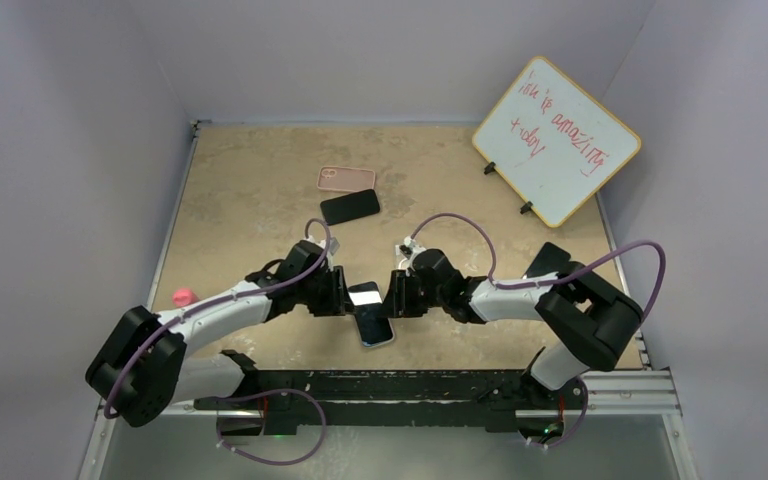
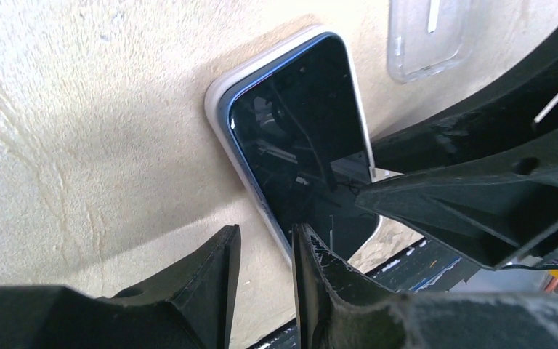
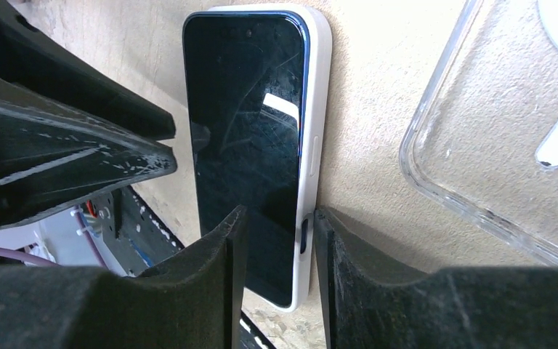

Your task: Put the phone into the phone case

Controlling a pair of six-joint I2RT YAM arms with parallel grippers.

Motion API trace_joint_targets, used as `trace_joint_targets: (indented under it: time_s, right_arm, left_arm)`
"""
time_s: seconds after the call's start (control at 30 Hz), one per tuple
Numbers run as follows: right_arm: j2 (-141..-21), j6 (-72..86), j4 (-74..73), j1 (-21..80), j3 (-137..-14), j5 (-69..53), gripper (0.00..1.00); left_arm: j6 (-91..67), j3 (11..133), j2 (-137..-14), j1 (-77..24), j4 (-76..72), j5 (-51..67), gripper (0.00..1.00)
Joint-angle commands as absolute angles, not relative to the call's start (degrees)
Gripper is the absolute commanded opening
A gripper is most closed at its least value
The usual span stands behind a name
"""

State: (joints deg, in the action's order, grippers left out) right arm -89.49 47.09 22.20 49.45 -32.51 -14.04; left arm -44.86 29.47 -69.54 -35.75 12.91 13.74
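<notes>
Phone (image 3: 247,131): dark screen up, blue rim, only partly inside a white case (image 3: 318,109). The case wall shows along the long side and around the top corners.
Phone position: flat on the table (image 1: 250,200), near the front edge and about midway across, between the two arms' fingertips. Its long axis runs roughly front to back with a slight tilt.
Left gripper (image 2: 265,233): comes in from the phone's left. Jaws parted a little. One finger lies over the screen near the long edge; the other sits off the phone, with bare table between it and the case wall. Nothing is clamped.
Right gripper (image 3: 280,218): comes in from the phone's right. Jaws parted a little and straddling the case's side wall, one finger over the glass, the other just outside the wall. I cannot tell whether they pinch it.
Clear case (image 3: 494,138): just beside the phone on the right arm's side, flat; the table shows through it.
Black phone (image 1: 350,207): farther back, mid-table, lying flat.
Pink case (image 1: 346,178): just behind the black phone, close to it.
Pink ball (image 1: 182,296): at the table's left edge, beside the left arm.
Whiteboard (image 1: 557,140): propped at the back right, with red handwriting.
</notes>
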Motion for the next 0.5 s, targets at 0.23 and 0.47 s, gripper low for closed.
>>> trace_joint_targets:
  time_s: [0.23,0.47]
  right_arm:
    - [-91.1,48.5,23.0,49.7,-35.1,-13.0,0.49]
    - [-93.2,50.8,26.8,49.8,-35.8,-15.6,0.52]
  left_arm:
    - [-45.7,26.3,-70.8,-34.6,4.9,17.5,0.31]
    - [-45.1,24.6,-73.2,-34.6,3.0,18.2,0.26]
